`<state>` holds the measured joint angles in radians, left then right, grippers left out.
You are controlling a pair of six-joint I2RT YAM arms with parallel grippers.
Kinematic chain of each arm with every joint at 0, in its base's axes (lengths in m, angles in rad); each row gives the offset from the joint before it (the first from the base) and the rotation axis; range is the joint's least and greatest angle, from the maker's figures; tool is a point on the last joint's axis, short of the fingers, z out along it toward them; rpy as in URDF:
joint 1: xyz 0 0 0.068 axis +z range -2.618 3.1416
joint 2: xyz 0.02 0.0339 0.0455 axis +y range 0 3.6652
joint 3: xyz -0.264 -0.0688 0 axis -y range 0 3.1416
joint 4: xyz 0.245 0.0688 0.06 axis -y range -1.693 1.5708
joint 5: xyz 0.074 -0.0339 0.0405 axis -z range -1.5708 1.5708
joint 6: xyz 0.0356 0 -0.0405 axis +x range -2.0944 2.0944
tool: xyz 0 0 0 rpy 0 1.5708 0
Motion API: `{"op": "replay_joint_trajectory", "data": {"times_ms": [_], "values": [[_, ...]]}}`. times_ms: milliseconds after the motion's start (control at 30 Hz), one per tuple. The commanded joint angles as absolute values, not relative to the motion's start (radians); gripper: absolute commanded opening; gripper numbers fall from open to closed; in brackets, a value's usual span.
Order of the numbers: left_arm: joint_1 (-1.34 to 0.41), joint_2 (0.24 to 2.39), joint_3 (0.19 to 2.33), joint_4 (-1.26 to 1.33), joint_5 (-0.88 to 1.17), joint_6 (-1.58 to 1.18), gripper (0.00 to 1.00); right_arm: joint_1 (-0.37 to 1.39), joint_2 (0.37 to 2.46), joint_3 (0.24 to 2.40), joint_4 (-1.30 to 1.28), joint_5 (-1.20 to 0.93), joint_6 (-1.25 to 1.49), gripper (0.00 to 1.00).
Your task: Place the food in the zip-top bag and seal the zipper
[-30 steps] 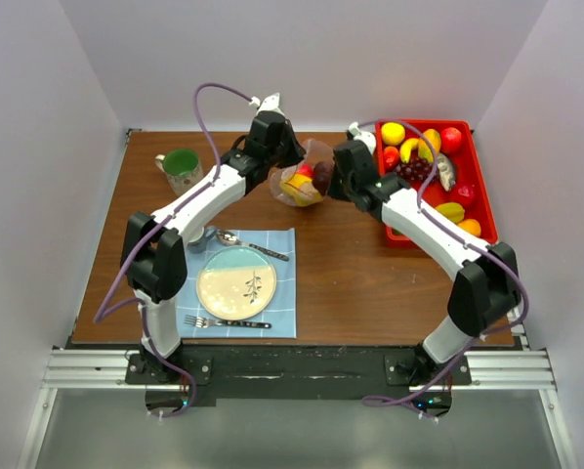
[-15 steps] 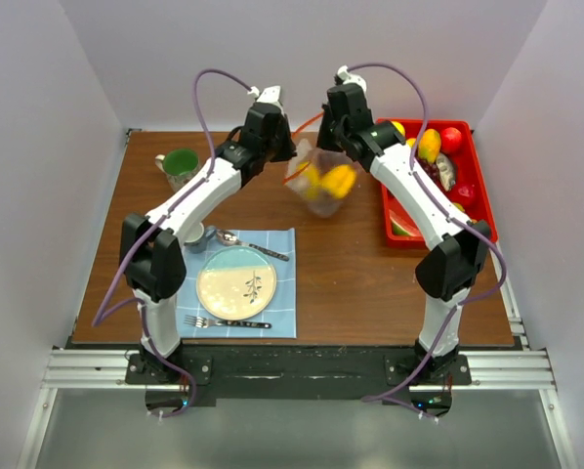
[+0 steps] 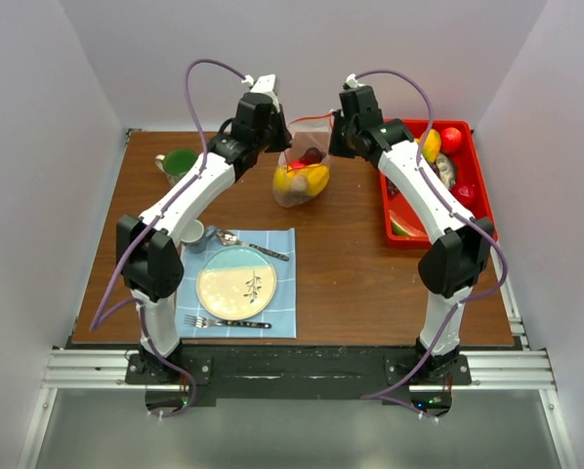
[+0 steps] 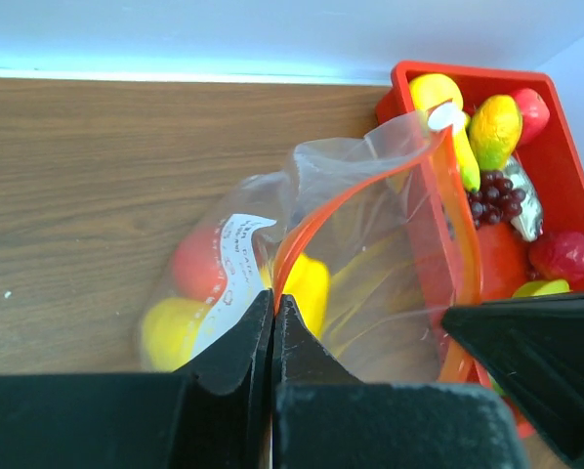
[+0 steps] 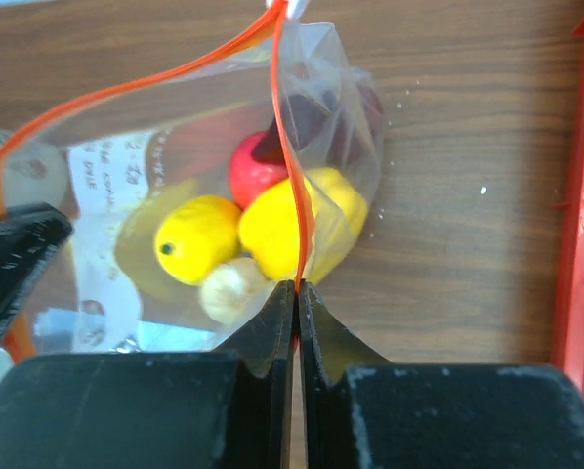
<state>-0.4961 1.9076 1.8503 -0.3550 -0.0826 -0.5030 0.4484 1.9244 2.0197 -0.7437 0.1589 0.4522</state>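
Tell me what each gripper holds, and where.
Both pinch the zip-top bag at its zipper: left gripper one side of the mouth, right gripper the other.

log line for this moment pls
left gripper: shut on zipper | right gripper: shut on zipper | zip-top bag: mouth open, unsealed | food: several pieces inside | red tray: more fruit

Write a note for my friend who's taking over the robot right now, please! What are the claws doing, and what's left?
Left claw: shut on the zipper at the left side of the mouth.
Right claw: shut on the zipper at the right side.
Zip-top bag: held between them, mouth open.
Done: some food is inside: yellow, red and dark pieces.
Left: more pieces sit in the red tray, and the zipper is not yet sealed.
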Motion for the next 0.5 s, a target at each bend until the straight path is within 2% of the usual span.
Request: {"op": "replay_joint_trajectory", "data": {"times_ms": [0, 67, 100, 200, 300, 467], "values": [[-0.495, 1.901, 1.844, -0.288, -0.031, -0.489, 0.0, 0.443, 1.872, 1.961, -0.741, 0.103, 0.407, 0.27], [-0.495, 1.901, 1.833, -0.266, -0.015, -0.503, 0.0, 0.433, 1.827, 1.945, -0.741, 0.109, 0.397, 0.42], [-0.494, 1.89, 1.81, -0.252, -0.012, -0.508, 0.0, 0.42, 1.813, 1.948, -0.749, 0.106, 0.39, 0.54], [-0.495, 1.879, 1.789, -0.225, -0.011, -0.534, 0.0, 0.387, 1.752, 1.983, -0.785, 0.13, 0.368, 0.7], [-0.495, 1.893, 1.799, -0.232, -0.014, -0.558, 0.0, 0.303, 1.677, 1.974, -0.781, 0.144, 0.362, 0.75], [-0.495, 1.901, 1.778, -0.195, -0.006, -0.592, 0.0, 0.17, 1.693, 1.937, -0.726, 0.172, 0.387, 0.71]]}}
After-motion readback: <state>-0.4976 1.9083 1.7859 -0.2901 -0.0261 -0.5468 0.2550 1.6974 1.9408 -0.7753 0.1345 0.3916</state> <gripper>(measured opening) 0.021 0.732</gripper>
